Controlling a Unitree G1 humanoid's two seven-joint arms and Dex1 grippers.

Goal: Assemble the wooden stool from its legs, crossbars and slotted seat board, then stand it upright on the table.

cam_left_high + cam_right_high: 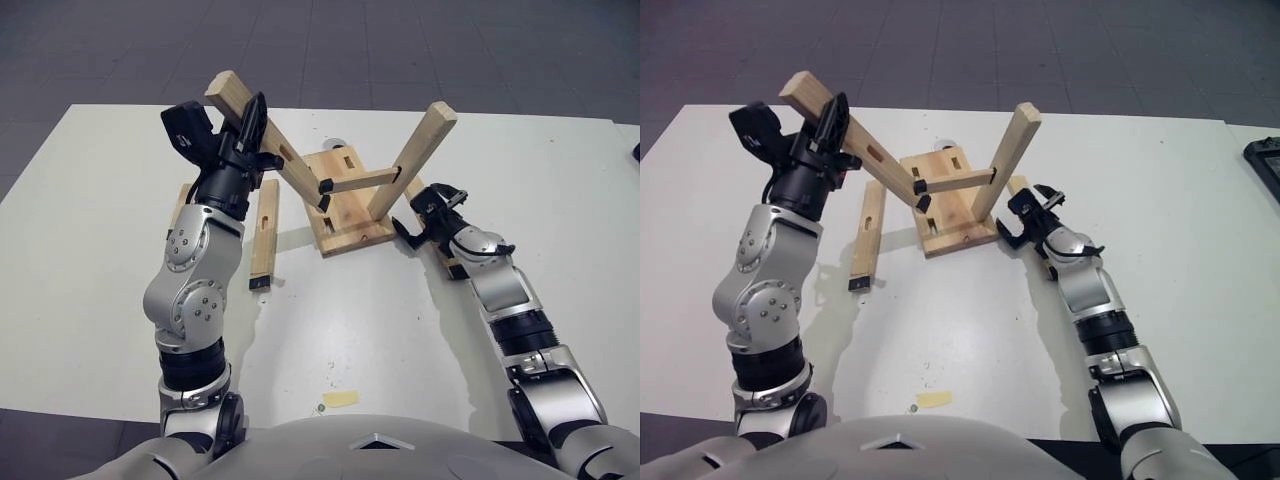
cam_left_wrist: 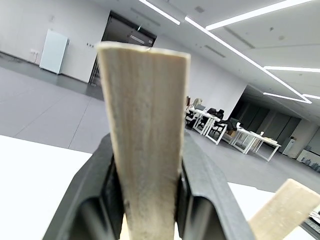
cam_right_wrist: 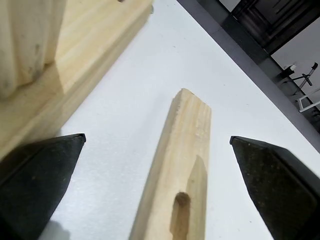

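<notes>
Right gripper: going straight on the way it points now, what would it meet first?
Probably the loose wooden leg lying on the table, between the open fingers of the right gripper, which points down at it. Depth is unclear.

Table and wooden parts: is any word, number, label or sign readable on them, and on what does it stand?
None can be read.
The raised leg, the seat board and the table bear no print.
The yellow note on the table is too small to tell.
</notes>
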